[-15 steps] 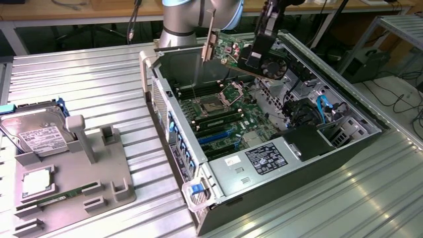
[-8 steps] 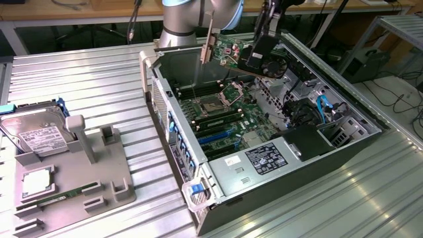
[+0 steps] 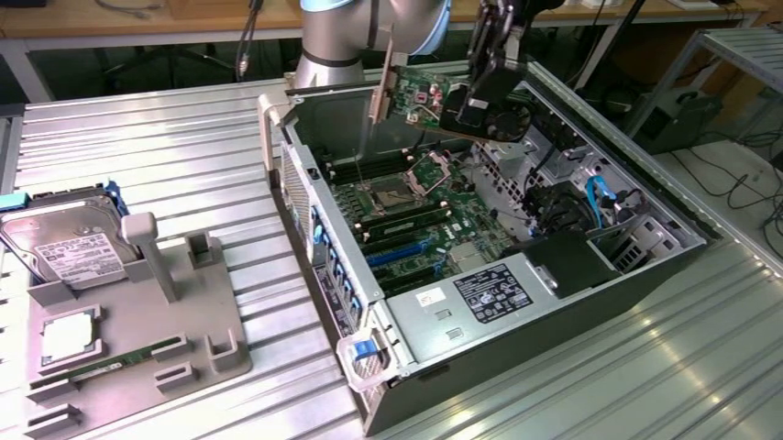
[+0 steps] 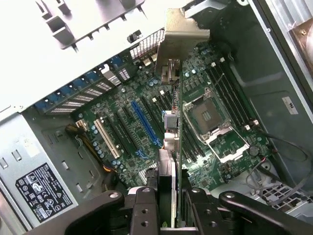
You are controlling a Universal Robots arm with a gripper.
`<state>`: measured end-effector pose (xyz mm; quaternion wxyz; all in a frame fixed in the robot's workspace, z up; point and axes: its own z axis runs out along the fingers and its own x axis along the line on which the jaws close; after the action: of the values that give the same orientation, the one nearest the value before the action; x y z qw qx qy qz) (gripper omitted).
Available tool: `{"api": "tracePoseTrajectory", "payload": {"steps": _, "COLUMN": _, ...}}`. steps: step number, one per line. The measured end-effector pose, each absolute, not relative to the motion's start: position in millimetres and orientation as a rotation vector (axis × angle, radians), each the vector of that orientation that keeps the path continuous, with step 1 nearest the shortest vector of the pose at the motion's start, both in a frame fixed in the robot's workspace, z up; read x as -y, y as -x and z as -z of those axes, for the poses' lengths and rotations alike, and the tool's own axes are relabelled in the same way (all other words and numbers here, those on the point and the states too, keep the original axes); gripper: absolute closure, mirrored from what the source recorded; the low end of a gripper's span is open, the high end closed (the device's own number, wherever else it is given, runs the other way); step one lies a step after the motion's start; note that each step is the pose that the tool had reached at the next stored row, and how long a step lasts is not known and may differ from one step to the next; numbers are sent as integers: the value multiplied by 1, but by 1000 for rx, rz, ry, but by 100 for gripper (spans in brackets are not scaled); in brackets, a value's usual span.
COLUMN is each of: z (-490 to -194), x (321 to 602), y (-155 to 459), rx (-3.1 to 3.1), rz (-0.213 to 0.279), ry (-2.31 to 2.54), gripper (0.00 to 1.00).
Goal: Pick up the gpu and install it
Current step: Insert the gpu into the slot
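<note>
The black claw point(image 3: 496, 69) is gripping the flat green gpu card with black fan point(image 3: 459, 105) edge-down above the open grey computer case point(image 3: 404, 316), its silver bracket point(image 4: 182, 36) facing the case's rear slots, likely for lining up.

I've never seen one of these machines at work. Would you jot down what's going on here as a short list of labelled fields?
machine: one robot arm with a gripper
held item: gpu, a green card with a black fan block and silver end bracket, clamped edge-on
position of card: in the air above the open computer case, not seated in any slot
below the card: motherboard with a blue slot and an empty processor socket
elsewhere: a grey tray at the exterior view's left carries a hard drive
</note>
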<state>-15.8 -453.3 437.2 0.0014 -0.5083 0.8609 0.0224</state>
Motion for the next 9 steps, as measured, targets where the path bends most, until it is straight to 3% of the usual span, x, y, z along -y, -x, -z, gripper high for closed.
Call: {"api": "tracePoseTrajectory", "payload": {"steps": 9, "z": -437, "x": 453, "y": 16, "rx": -2612, "rz": -70, "ry": 1743, "gripper": 73}}
